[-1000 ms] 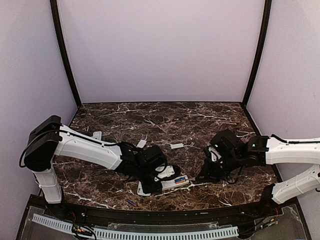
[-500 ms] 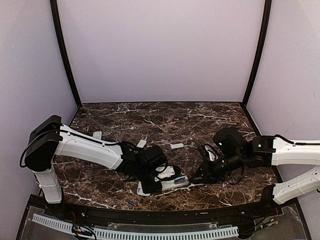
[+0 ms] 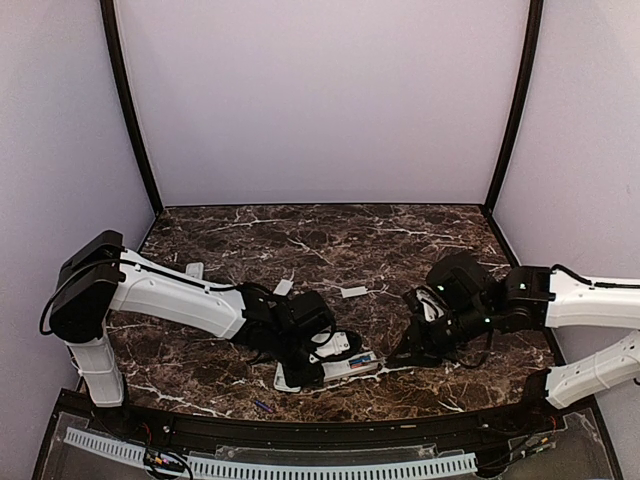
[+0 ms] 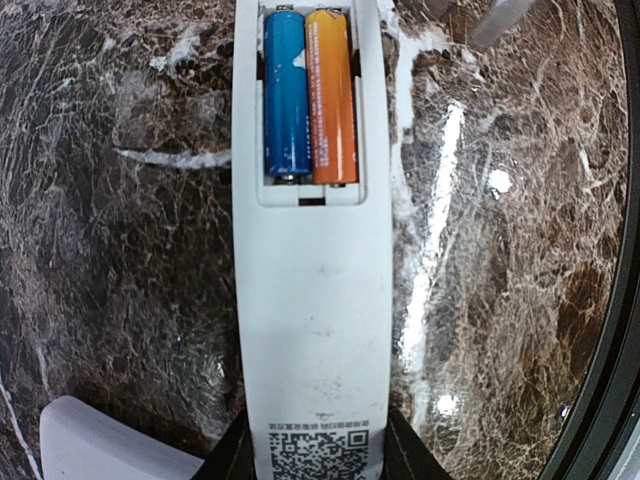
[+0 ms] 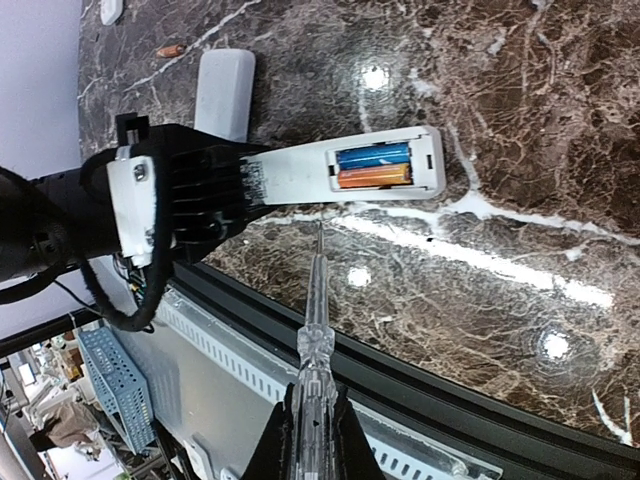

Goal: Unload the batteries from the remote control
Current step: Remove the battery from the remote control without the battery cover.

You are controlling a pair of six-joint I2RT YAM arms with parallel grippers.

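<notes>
The white remote control (image 4: 310, 330) lies back-up on the marble with its compartment open. Inside it sit two batteries side by side, one blue (image 4: 287, 95) and one orange (image 4: 331, 95). My left gripper (image 4: 315, 455) is shut on the remote's QR-code end, its black fingers (image 4: 232, 458) against both sides. My right gripper (image 5: 313, 430) is shut on a clear-handled screwdriver (image 5: 315, 330). The screwdriver's tip hangs just short of the remote (image 5: 300, 175), near the front side of the compartment and apart from the batteries (image 5: 373, 166). In the top view both grippers (image 3: 305, 345) (image 3: 412, 345) flank the remote (image 3: 352, 364).
A flat white rounded piece (image 5: 225, 92) lies beside the left gripper. A loose orange cell (image 5: 170, 49) rests farther off and a small purple one (image 3: 262, 406) lies by the table's front rail (image 3: 330, 425). Small white covers (image 3: 353, 292) (image 3: 284, 287) (image 3: 194, 270) are scattered mid-table.
My right gripper swung left toward the remote with the screwdriver, then drew back a little to the right. The left arm and the remote stayed put.
</notes>
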